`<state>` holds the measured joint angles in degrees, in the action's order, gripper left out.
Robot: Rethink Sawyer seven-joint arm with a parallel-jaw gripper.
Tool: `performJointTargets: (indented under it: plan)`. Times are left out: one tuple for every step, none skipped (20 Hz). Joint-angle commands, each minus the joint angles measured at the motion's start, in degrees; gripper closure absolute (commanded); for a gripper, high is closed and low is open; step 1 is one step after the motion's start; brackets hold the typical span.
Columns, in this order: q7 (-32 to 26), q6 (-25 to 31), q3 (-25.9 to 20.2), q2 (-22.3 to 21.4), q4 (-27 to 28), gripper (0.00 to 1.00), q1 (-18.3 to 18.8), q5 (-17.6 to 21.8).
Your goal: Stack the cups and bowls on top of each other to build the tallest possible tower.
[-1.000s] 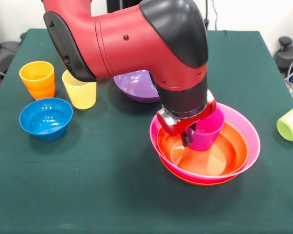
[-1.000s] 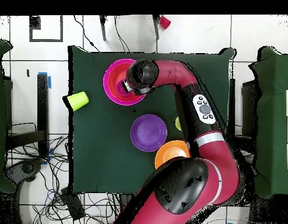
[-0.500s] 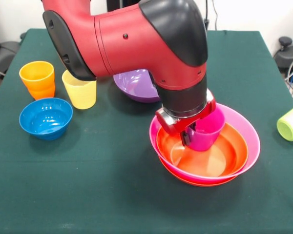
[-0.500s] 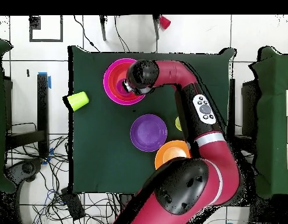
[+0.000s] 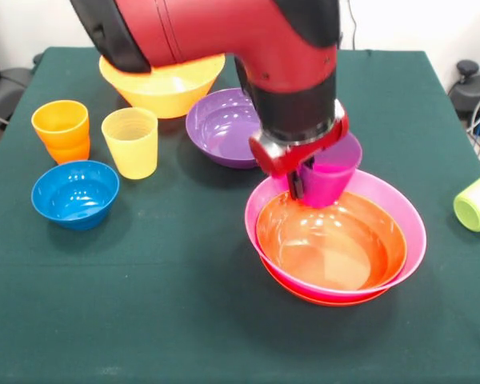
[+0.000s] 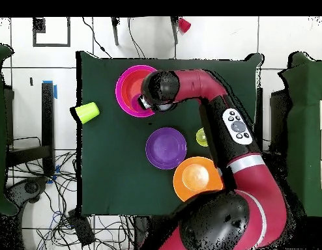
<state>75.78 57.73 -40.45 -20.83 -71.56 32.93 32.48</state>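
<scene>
We're holding the purple cup [image 5: 330, 174] w/ the fingers [image 5: 294, 186] pinching its near wall, gripper [image 5: 299, 182] hanging it just above the tower [image 5: 336, 250], i.e. red-orange bowl nested in pink bowl. Best bet: we're keeping it upright and lifting it up out of the bowls. Room-wise, the purple bowl [image 5: 222, 128] is sitting close behind; the lime green cup [image 5: 478, 202] is lying near the surface [image 5: 144, 320] edge, well apart.

A cup [image 5: 326, 178] hangs above nested bowls [image 5: 336, 248], lifted clear.
</scene>
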Motion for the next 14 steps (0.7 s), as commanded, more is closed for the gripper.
performJointTargets:
  plan:
    - [-4.47,-1.51,1.83,-5.91,-8.19,1.0,1.57,1.23]
    - [-4.8,-1.36,1.78,-5.94,-8.29,1.0,1.63,1.35]
    - [-5.39,-1.34,1.69,-5.79,-8.26,1.0,1.74,1.61]
    - [-5.54,-1.36,1.62,-5.61,-8.12,1.0,1.74,1.72]
    - [-5.68,-1.54,1.61,-5.33,-7.92,1.0,1.78,1.91]
    - [-5.81,-1.71,1.61,-5.05,-7.73,1.0,1.81,2.09]
    - [-5.95,-1.88,1.6,-4.78,-7.54,1.0,1.84,2.27]
    - [-5.81,-2.07,1.61,-4.61,-7.52,1.0,1.89,2.3]
    - [-5.68,-2.38,1.67,-4.33,-7.3,1.0,1.83,2.5]
    - [-5.57,-2.54,1.65,-4.2,-7.17,1.0,1.78,2.56]
    - [-5.17,-2.71,1.6,-4.14,-7.01,1.0,1.62,2.48]
    - [-5.03,-2.58,1.57,-4.14,-6.7,1.0,1.41,2.45]
    - [-4.9,-2.46,1.53,-4.14,-6.4,1.0,1.2,2.42]
    - [-4.76,-2.15,1.45,-4.16,-6.02,1.0,0.96,2.26]
